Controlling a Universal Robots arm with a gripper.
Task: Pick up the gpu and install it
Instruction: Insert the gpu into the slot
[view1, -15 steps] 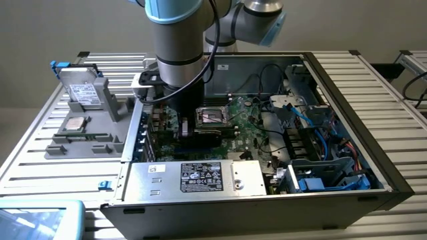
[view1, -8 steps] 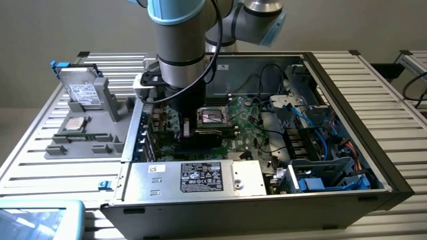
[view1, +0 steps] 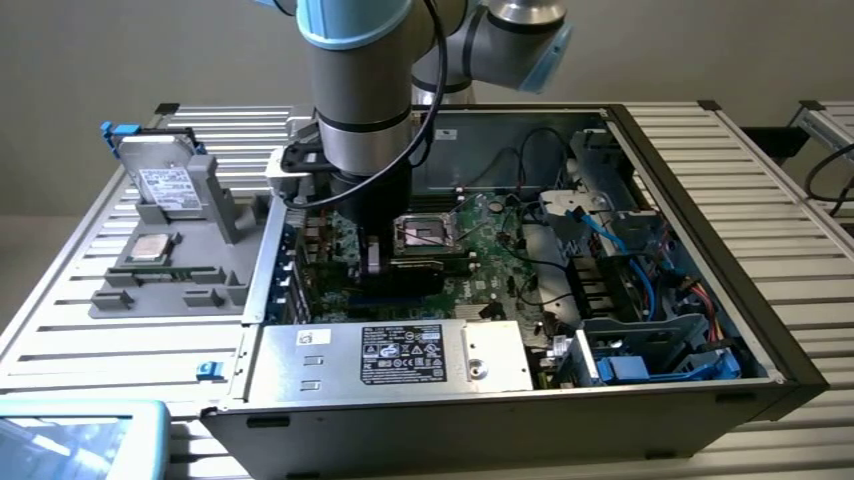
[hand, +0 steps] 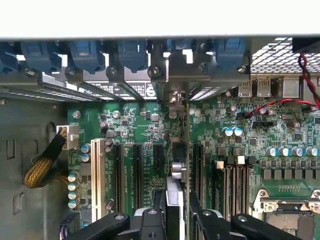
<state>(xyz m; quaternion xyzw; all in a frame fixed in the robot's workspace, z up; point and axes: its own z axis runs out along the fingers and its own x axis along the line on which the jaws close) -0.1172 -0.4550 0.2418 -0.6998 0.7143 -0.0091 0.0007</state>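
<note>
The gpu (hand: 176, 172) stands edge-on between my fingers (hand: 159, 200), a thin card with its silver end bracket reaching the case's rear wall. My gripper (hand: 175, 202) is shut on it, one finger on each face. In the exterior view the gripper (view1: 378, 252) is down inside the open computer case, and the gpu (view1: 407, 276) shows as a dark slab low over the green motherboard (view1: 501, 250), beside the processor socket (view1: 430, 232). The card lines up along the black expansion slots (hand: 119, 175). Whether its edge sits in a slot is hidden.
Blue bracket latches (hand: 132, 52) line the rear wall above the slots. Memory slots (hand: 235, 185) lie close beside the card. A silver power supply (view1: 387, 355) fills the case's near side, and blue cables (view1: 601, 215) cross its right. Outside, a silver drive (view1: 171, 185) stands on a grey fixture (view1: 174, 290).
</note>
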